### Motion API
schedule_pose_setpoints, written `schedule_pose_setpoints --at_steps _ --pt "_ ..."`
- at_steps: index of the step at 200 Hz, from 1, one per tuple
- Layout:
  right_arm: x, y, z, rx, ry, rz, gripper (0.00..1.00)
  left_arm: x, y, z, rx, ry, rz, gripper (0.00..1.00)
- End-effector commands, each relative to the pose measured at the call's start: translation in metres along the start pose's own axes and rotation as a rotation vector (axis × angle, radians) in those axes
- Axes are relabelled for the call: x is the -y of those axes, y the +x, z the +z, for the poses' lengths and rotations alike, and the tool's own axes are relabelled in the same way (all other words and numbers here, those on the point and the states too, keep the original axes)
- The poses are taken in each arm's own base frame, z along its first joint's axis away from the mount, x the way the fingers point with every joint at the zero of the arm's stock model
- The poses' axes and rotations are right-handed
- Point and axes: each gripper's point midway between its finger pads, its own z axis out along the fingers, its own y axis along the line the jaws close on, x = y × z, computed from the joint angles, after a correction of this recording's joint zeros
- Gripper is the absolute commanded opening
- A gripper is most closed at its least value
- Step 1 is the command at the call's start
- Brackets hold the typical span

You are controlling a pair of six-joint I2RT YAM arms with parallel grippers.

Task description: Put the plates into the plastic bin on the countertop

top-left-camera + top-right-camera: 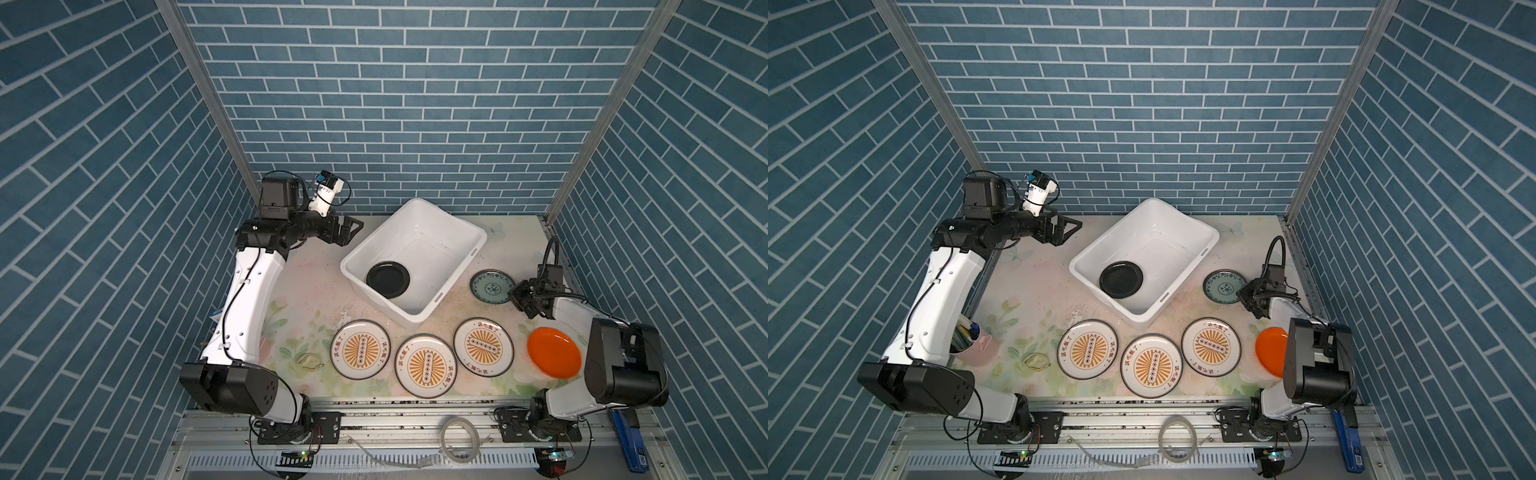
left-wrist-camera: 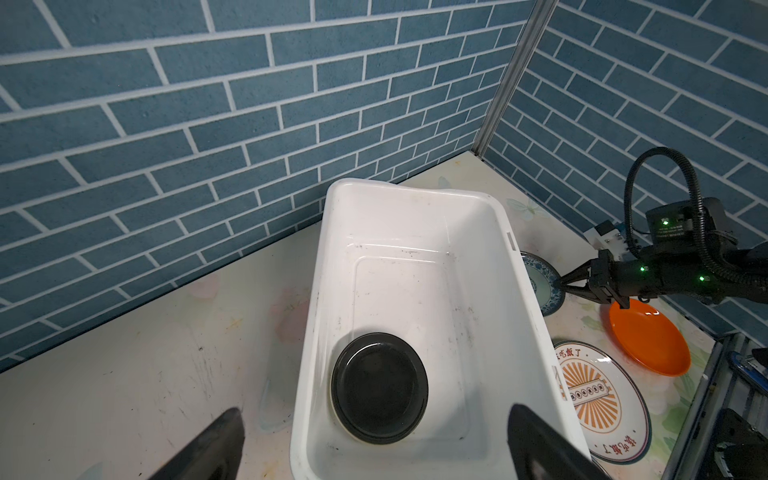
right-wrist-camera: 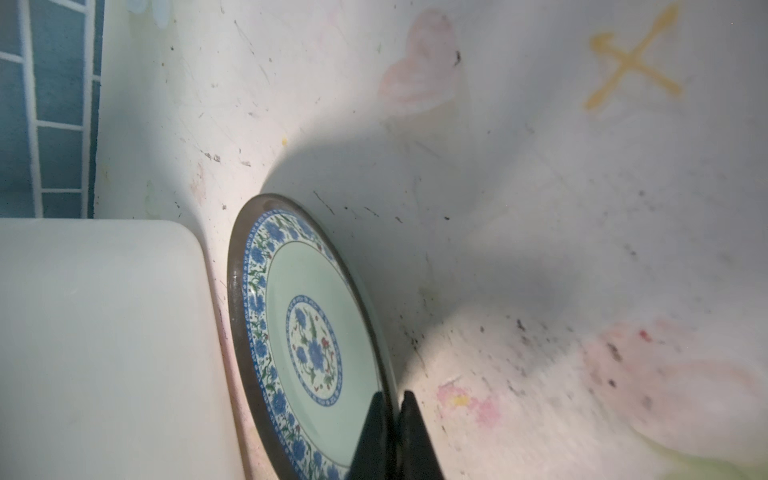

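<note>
1. The left gripper [image 1: 351,232] hangs spread wide, holding nothing, just left of the plastic bin [image 1: 449,220].
2. In the bin lies the black plate [image 1: 388,279].
3. Three sunburst plates [image 1: 361,349] lie in a row on the countertop [image 1: 307,291] before the bin.
4. The right gripper [image 3: 392,419] pinches the rim of the teal-patterned plate [image 3: 307,332], just right of the bin.
5. The orange plate [image 1: 554,358] lies rightmost.
</note>
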Motion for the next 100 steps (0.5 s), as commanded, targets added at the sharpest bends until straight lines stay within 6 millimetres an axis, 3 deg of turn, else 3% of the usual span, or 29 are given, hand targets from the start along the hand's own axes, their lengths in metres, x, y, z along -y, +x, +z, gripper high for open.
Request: schedule_pose_setpoints --at_steps 1,100 --pt "-0.009 -0.017 -0.019 0.063 -0.008 0.035 0.00 0.002 -0.009 -0.002 0.019 0.003 0.013 1.00" --pt "0.001 -0.051 -0.074 0.227 0.026 0.103 0.00 0.001 -0.008 0.002 0.014 0.009 0.010 1.00"
